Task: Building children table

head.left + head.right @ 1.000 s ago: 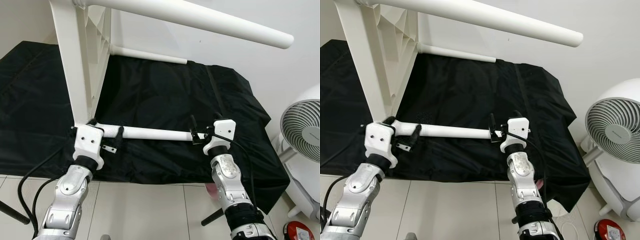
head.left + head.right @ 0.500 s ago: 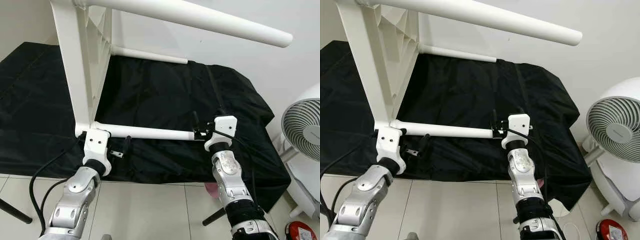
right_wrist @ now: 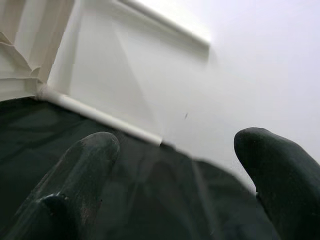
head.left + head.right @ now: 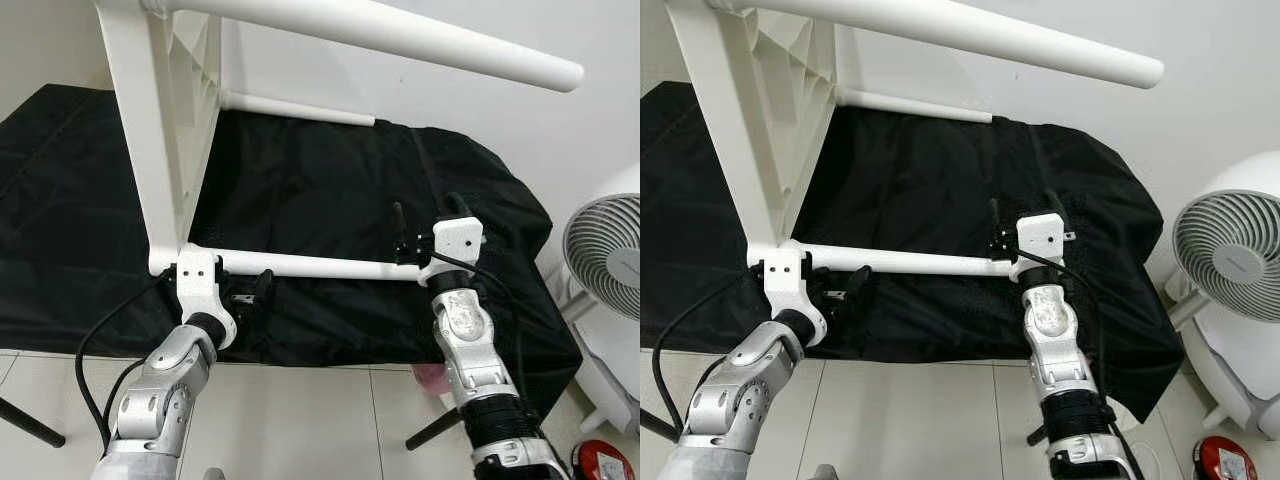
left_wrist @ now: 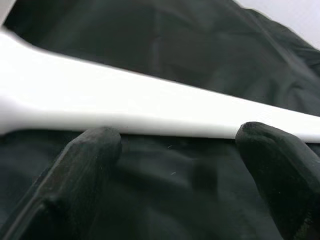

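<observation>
Lying on its side on a black sheet (image 4: 330,190), the white children table (image 4: 160,130) has its top panel standing upright and its legs sticking out sideways, probably so the leg joints stay reachable. Landmark is the near lower leg (image 4: 300,265), a white tube running level from the panel's bottom corner toward the robot's right. Left end effector (image 4: 245,295) sits just under that leg close to the panel joint; left wrist view shows the leg (image 5: 160,110) crossing just past both black fingertips (image 5: 95,145), jaws spread wide, not gripping, contact with the tube unclear. Right end effector (image 4: 400,240) is at the leg's free end, fingers pointing up and away; right wrist view shows the fingers (image 3: 85,160) parted with nothing between, looking toward the far lower leg (image 3: 100,117) and the wall, so released. Whether its wrist housing touches the leg tip cannot be told. Upper leg (image 4: 400,40) overhangs the near leg, high in view. White fan (image 4: 605,265) stands on the floor to the right of the leg's free end, well apart. Judgement: leg appears seated in its socket; both arms flank it likely to steady or check the fit; a push off-axis could tip the table.
</observation>
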You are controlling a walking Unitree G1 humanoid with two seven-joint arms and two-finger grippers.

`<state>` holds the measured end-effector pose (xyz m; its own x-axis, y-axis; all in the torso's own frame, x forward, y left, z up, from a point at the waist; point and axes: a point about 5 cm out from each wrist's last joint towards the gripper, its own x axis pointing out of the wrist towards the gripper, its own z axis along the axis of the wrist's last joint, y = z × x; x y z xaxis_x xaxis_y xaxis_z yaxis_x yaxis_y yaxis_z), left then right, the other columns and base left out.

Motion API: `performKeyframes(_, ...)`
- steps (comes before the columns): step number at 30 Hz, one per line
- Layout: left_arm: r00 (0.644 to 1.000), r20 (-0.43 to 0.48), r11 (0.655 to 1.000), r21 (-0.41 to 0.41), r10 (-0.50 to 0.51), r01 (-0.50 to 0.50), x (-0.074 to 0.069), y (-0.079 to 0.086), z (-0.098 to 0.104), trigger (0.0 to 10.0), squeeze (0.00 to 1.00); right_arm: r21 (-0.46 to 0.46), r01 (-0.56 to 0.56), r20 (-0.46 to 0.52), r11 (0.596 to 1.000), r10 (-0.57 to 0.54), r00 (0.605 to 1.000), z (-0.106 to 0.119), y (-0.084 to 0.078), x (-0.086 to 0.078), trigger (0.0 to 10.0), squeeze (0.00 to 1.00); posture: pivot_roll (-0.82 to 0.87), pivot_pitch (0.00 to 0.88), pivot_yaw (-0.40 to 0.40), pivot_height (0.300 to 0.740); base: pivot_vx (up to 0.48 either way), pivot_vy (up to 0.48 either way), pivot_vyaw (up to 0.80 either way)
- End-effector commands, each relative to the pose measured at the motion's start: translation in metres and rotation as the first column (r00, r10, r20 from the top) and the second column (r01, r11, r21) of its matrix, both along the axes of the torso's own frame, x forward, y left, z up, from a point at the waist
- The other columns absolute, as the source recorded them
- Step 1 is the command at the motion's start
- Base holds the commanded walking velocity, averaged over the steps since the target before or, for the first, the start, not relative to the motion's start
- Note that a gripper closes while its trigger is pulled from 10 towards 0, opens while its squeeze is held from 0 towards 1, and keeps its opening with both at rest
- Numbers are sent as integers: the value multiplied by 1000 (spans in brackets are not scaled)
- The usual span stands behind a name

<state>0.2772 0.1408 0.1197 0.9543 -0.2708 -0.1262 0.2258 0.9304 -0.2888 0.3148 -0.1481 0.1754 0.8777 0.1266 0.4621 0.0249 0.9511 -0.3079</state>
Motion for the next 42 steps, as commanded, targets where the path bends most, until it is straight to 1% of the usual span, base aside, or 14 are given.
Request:
performKeyframes(1,1000,2,1000,-16,-5,5,0,-2,4,10000,0,-25,8,22,1000,-7,1000,2,0,-1,10000,0,81,12,-66,740,0,0,0)
performKeyframes(2,1000,-5,1000,-29,-5,5,1,-2,4,10000,0,-80,15,54,997,-10,998,7,2,-2,10000,0,81,11,-67,740,0,0,0)
performKeyframes(3,1000,-5,1000,-29,-5,5,1,-2,4,10000,0,-80,15,54,997,-10,998,7,2,-2,10000,0,81,11,-67,740,0,0,0)
performKeyframes(5,1000,-12,999,-41,-6,5,2,-4,6,10000,0,-218,79,156,973,-45,987,22,5,-5,10000,0,81,8,-69,740,0,0,0)
performKeyframes(8,1000,-11,999,-41,-6,6,2,-4,7,10000,0,-278,122,221,953,-60,973,32,7,-6,10000,0,81,7,-71,740,0,0,0)
performKeyframes(11,1000,-14,999,-43,-9,9,3,-5,9,10000,0,-338,215,362,916,-84,928,53,12,-13,10000,0,79,3,-73,740,0,0,0)
performKeyframes(12,1000,-14,999,-43,-9,9,3,-5,9,10000,0,-338,215,362,916,-84,928,53,12,-13,10000,0,79,3,-73,740,0,0,0)
performKeyframes(14,1000,-15,999,-42,-12,11,4,-6,10,10000,0,-349,287,467,892,-100,878,71,15,-17,10000,0,77,1,-73,740,0,0,0)
performKeyframes(16,1000,-15,999,-42,-13,12,4,-6,10,10000,0,-353,307,503,884,-98,859,79,18,-16,10000,0,73,1,-74,740,0,0,0)
performKeyframes(27,1000,-7,999,-32,-19,18,5,-9,14,10000,0,-341,360,641,868,-65,765,117,31,-11,10000,0,65,6,-65,740,0,0,0)
performKeyframes(35,1000,-6,1000,-25,-18,18,5,-10,14,10000,0,-421,312,624,852,23,781,135,42,-3,10000,0,58,4,-66,740,0,0,0)
performKeyframes(37,1000,1,1000,-21,-14,14,8,-9,16,10000,0,-496,289,584,819,69,809,138,47,4,10000,0,56,0,-70,740,0,0,0)
performKeyframes(39,1000,1,1000,-21,-14,14,8,-9,16,10000,0,-496,289,584,819,69,809,138,47,4,10000,0,56,0,-70,740,0,0,0)
performKeyframes(42,1000,10,1000,-23,-11,11,10,-9,17,10000,0,-558,273,547,784,100,831,142,50,11,10000,0,53,0,-72,740,0,0,0)
